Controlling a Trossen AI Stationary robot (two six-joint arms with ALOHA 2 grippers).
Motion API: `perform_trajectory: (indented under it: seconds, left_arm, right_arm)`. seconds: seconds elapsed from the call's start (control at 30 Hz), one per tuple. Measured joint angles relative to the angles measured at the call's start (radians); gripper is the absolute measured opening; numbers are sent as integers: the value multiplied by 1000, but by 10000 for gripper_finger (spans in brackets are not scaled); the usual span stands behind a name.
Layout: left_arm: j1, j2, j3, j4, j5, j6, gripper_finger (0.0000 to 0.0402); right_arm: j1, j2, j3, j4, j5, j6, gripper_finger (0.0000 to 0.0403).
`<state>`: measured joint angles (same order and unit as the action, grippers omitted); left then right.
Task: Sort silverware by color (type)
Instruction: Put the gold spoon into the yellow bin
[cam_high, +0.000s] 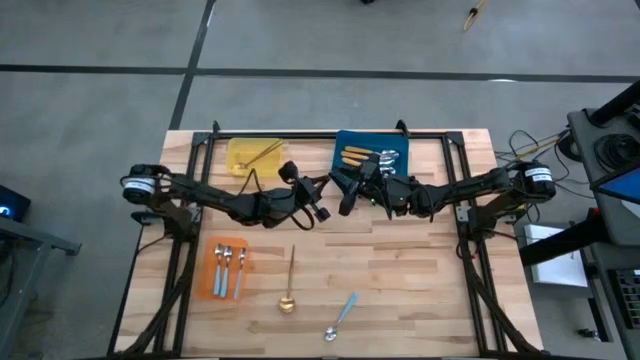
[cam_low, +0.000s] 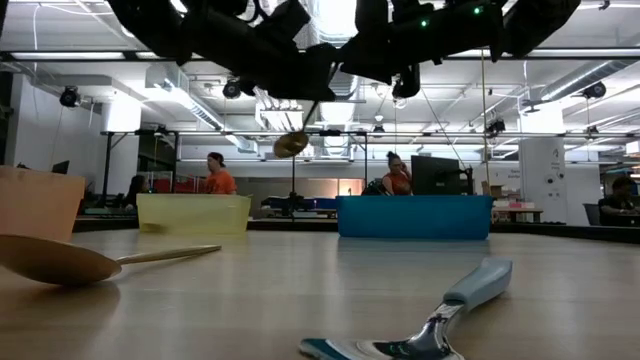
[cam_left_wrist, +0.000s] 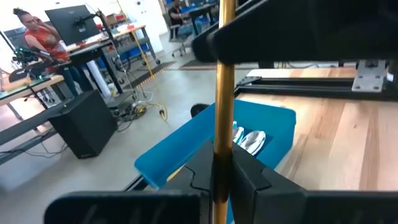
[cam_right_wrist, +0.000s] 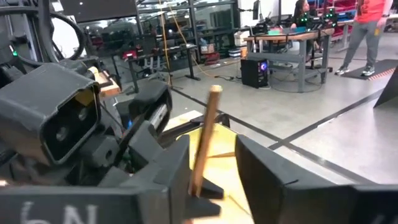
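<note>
Silverware sorting looks a bit past halfway to me. Yellow tray (cam_high: 240, 160) at the far edge of the desk (cam_high: 420, 270) has a gold spoon or two in it, hard to count. Blue tray (cam_high: 347, 140) just right of it holds the orange-handled spoons (cam_high: 356, 155), and the orange tray (cam_high: 212, 262) near the left front holds the blue-handled ones (cam_high: 229, 262). Still loose on the desk: one gold spoon (cam_high: 289, 284) toward the front middle and one blue-handled spoon (cam_high: 341, 317) closer to the front edge. There's also a gold spoon in the air (cam_low: 291, 144) over the middle, caught between both arms like a handoff. Left gripper (cam_left_wrist: 222, 177) is pinched tight on its handle. Right gripper (cam_right_wrist: 208, 168) sits right there with its fingers spread either side of the handle, not squeezing as far as I can tell. So my read: that one goes to yellow, then two more pickups.
</note>
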<state>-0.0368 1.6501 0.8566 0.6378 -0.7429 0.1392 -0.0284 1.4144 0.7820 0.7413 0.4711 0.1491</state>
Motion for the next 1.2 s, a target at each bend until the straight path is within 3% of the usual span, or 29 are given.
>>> perform_trajectory:
  seconds: [0.13, 0.27, 0.57, 0.77, 1.2]
  left_arm:
    - [1, -80, 0, -153, 20, -1, 6]
    - [10, -168, 0, -313, 60, 34, 6]
    - [74, -361, 0, -723, 237, 122, 7]
    - [143, -388, -1, -865, 366, 205, 8]
    - [350, -389, -1, -972, 556, 361, 9]
  right_arm:
    - [0, -58, 0, -79, 0, 10, 148]
    - [0, -147, 0, -270, -22, 3, 164]
    - [7, -362, 0, -990, -310, -19, 152]
    - [26, -422, -2, -1298, -426, 70, 134]
    - [123, -431, -71, -1344, -430, 120, 97]
